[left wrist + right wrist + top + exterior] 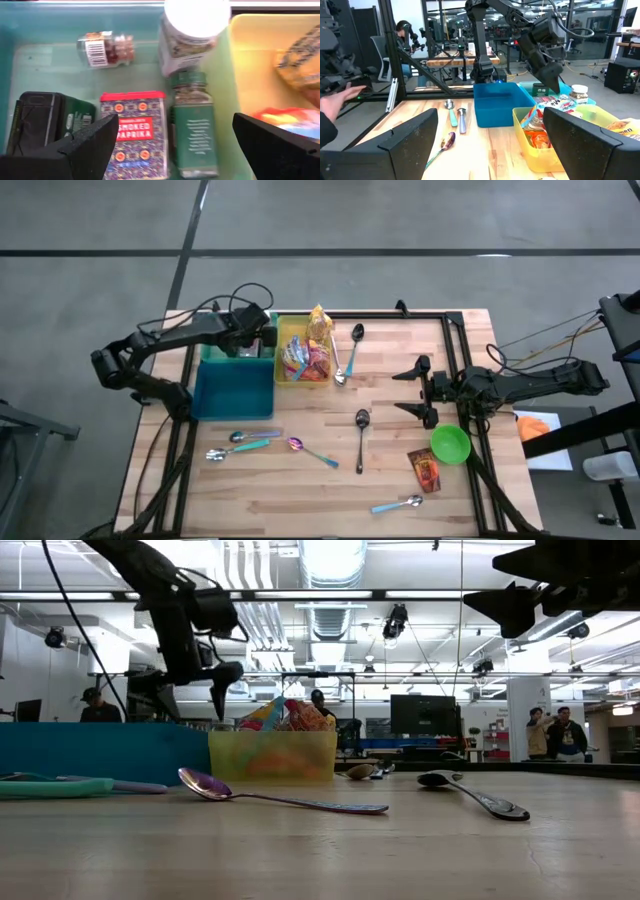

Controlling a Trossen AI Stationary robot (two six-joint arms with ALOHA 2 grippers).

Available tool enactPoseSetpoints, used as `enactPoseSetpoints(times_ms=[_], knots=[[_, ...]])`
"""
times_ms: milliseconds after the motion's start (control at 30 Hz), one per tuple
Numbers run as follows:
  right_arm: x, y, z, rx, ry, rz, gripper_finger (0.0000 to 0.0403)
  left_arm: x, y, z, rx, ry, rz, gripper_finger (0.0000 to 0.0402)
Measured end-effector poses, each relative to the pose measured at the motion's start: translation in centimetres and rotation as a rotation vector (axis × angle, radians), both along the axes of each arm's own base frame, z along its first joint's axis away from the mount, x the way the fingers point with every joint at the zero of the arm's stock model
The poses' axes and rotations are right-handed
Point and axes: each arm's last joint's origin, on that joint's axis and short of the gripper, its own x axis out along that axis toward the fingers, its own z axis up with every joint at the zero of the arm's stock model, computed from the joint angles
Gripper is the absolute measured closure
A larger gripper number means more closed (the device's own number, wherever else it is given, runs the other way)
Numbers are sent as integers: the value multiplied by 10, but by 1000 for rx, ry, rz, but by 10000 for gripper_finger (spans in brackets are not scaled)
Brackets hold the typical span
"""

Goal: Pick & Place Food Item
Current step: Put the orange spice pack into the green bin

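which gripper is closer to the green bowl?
Right. The right gripper, open, hovers just beside the green bowl; the left gripper, open, is across the table over the teal bin.

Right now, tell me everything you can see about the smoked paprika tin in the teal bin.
The smoked paprika tin is a flat rectangular container, apparently metal, with a red top edge and a blue, red and white patterned face bearing a red label with white lettering reading SMOKED PAPRIKA. It lies label up on the floor of the teal bin, between a dark green tin and a green spice jar lying alongside. The open left end effector hovers above, not touching it.
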Motion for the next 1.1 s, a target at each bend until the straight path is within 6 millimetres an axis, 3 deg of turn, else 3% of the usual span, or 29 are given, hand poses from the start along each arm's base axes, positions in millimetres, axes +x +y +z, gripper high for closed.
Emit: enactPoseSetpoints(times_ms=[600,800,1100], knots=[[0,0,0,-2,0,0,44,20,-57,35,146,-139,-224,6],[0,0,0,-2,0,0,44,38,-95,44,280,-158,-416,6],[0,0,0,1,0,0,44,55,-167,56,462,-214,-739,6]])
